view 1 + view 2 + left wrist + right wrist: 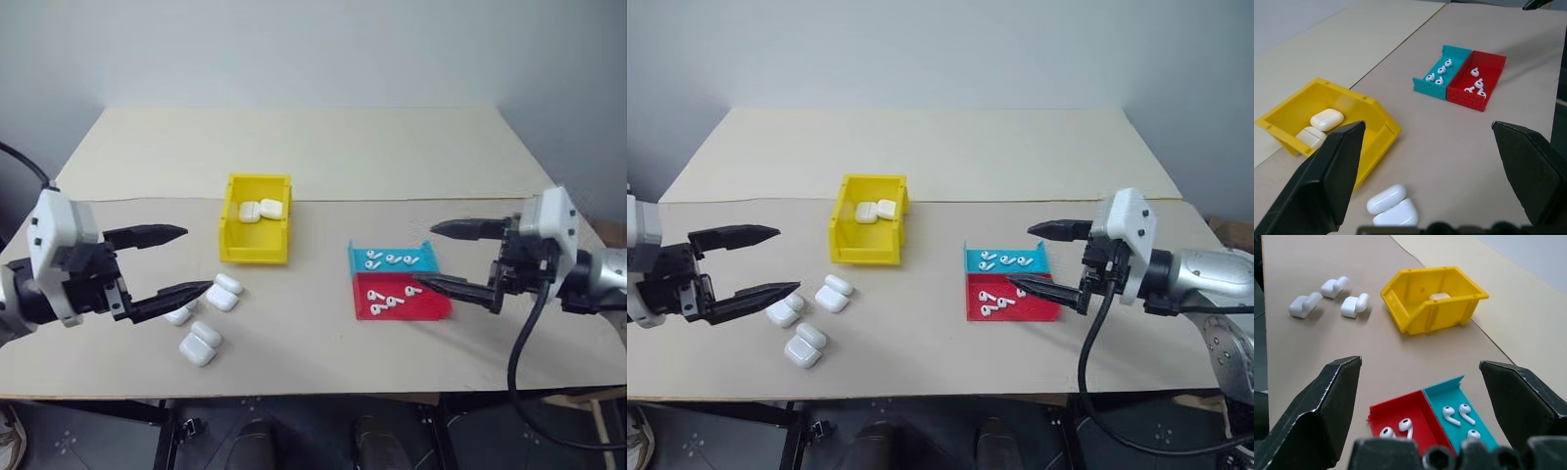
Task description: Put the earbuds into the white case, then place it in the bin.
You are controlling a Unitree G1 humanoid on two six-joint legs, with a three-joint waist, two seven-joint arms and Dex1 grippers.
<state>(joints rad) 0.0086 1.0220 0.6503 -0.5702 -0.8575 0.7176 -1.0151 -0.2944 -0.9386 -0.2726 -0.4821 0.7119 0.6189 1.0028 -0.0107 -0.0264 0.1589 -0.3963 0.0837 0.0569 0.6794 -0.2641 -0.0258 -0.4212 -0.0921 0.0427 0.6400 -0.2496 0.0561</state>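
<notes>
1. Both grippers stand wide open and empty: the left gripper (162, 262) hovers high and to the left of the white cases (210, 313), the right gripper (453, 257) just beside the teal tray (392, 257) and red tray (407, 305) holding the earbuds (390, 300)
2. Between them sits the yellow bin (255, 245), two cases already inside
3. Judged step: reaching; next, each gripper must descend and pinch its small target

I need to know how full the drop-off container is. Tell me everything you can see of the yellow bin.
The bin is yellow, glossy plastic by its look, rectangular, with tall walls and an open top. It stands upright on the table, left of the teal tray. Two closed white cases lie side by side inside. Neither pincer touches it.
</notes>
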